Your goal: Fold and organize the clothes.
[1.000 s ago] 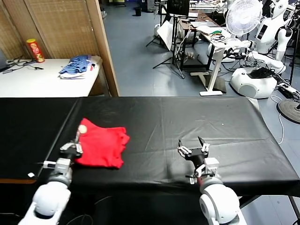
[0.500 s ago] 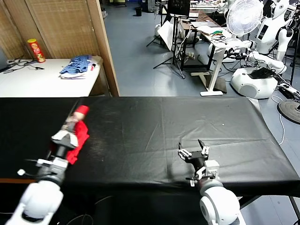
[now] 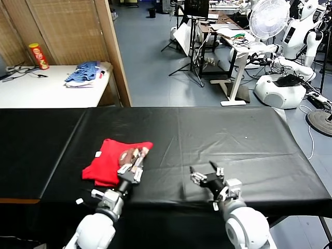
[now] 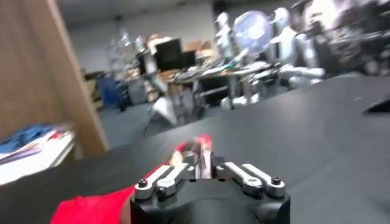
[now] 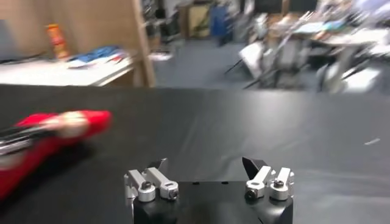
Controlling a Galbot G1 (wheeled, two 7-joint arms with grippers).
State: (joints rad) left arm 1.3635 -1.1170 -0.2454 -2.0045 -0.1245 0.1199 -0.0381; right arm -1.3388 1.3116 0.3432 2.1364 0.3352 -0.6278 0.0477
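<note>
The clothes, a bright red T-shirt [image 3: 106,166], are held up by my left gripper over the black table [image 3: 233,135], left of the middle. A small white tag [image 3: 98,154] shows at one corner and a white-brown print [image 3: 128,155] at the right edge. My left gripper [image 3: 139,154] sits right at that printed edge; in the left wrist view red cloth [image 4: 91,210] spreads beside and past this gripper [image 4: 201,159]. My right gripper [image 3: 206,173] hovers open and empty near the table's front edge, to the right of the shirt. In the right wrist view the right gripper [image 5: 207,165] is apart from the shirt [image 5: 36,137].
A white side table [image 3: 31,88] at the back left carries a bluish pile of clothes [image 3: 83,72] and a red can [image 3: 39,55]. A wooden screen post [image 3: 111,52] stands behind the black table. Desks, a fan [image 3: 270,18] and other robots fill the far room.
My left arm lifted the red shirt at the table's left edge, then swung it right; it is now held up nearer the middle. The right gripper drifted slightly left.
</note>
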